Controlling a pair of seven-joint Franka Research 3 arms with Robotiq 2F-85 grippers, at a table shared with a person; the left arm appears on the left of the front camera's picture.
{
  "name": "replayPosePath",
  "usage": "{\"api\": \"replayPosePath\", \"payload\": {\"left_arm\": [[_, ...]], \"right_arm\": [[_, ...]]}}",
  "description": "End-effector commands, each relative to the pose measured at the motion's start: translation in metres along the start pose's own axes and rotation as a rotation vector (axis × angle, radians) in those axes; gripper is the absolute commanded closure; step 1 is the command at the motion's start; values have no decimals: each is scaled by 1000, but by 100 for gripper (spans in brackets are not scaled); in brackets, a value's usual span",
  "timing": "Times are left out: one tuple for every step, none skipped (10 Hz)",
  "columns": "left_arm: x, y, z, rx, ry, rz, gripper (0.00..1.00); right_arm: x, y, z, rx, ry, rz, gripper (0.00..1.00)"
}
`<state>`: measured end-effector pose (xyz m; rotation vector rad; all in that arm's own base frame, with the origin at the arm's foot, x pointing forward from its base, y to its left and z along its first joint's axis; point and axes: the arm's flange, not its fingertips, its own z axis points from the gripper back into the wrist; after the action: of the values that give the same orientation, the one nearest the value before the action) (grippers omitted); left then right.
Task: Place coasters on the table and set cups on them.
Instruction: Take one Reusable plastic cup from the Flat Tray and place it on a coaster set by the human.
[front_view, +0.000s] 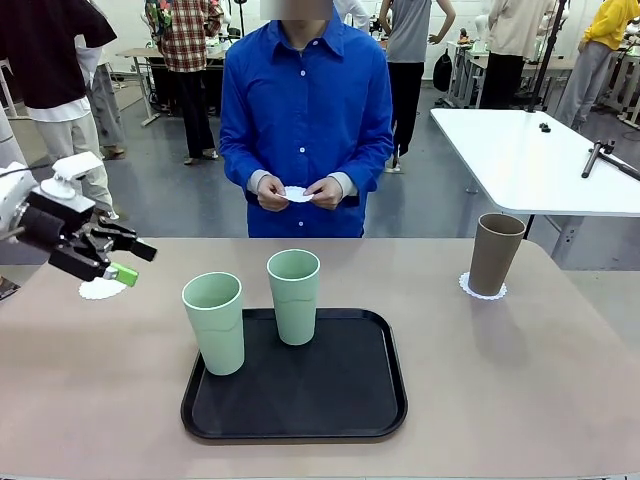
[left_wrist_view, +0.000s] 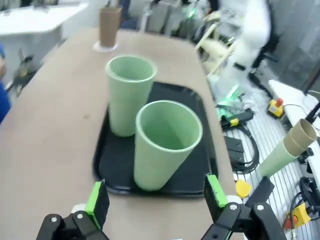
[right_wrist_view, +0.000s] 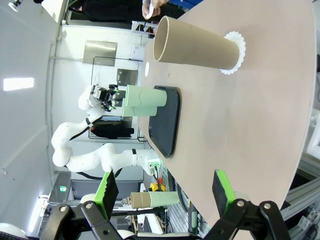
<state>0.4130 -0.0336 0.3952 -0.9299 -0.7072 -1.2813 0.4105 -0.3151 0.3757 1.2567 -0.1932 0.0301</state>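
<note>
A black tray (front_view: 330, 390) lies nearest on the desk (front_view: 520, 380) and carries both mint cups. The near mint cup (front_view: 213, 322) stands at the tray's left rim, with the far mint cup (front_view: 294, 296) just beside it. I can't quite tell whether the near cup's base sits fully inside the lip.

That is the risk. The cup is tall and tapered, so a grasp taken high or off-centre could tip it, snag its base on the lip, or knock its neighbour.

The left hand (front_view: 133, 262) hovers over the desk's left side with its fingers spread wide, holding and touching nothing. Under it lies an empty coaster (front_view: 98, 291), light paper that a low finger could shift. The right hand (right_wrist_view: 165, 187) is equally wide and empty.

Farther right, the brown cup (front_view: 495, 253) already stands on its coaster (front_view: 483, 290). Across the desk, a person (front_view: 305, 110) holds the third coaster (front_view: 298, 194).
</note>
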Motion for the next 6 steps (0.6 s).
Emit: {"api": "replayPosePath", "payload": {"left_arm": [[-25, 22, -4, -78, -62, -54, 0], [-38, 23, -9, -70, -78, -93, 0], [-46, 28, -15, -104, -102, -104, 0], [-51, 28, -19, -117, -122, -133, 0], [-53, 27, -26, -107, -101, -178, 0], [-41, 20, -32, 48, 79, -66, 0]], "right_arm": [[1, 1, 0, -7, -3, -1, 0], [1, 1, 0, -7, -3, -1, 0], [1, 1, 0, -7, -3, -1, 0], [1, 1, 0, -7, -3, -1, 0], [1, 1, 0, -7, -3, -1, 0], [1, 1, 0, -7, -3, -1, 0]]}}
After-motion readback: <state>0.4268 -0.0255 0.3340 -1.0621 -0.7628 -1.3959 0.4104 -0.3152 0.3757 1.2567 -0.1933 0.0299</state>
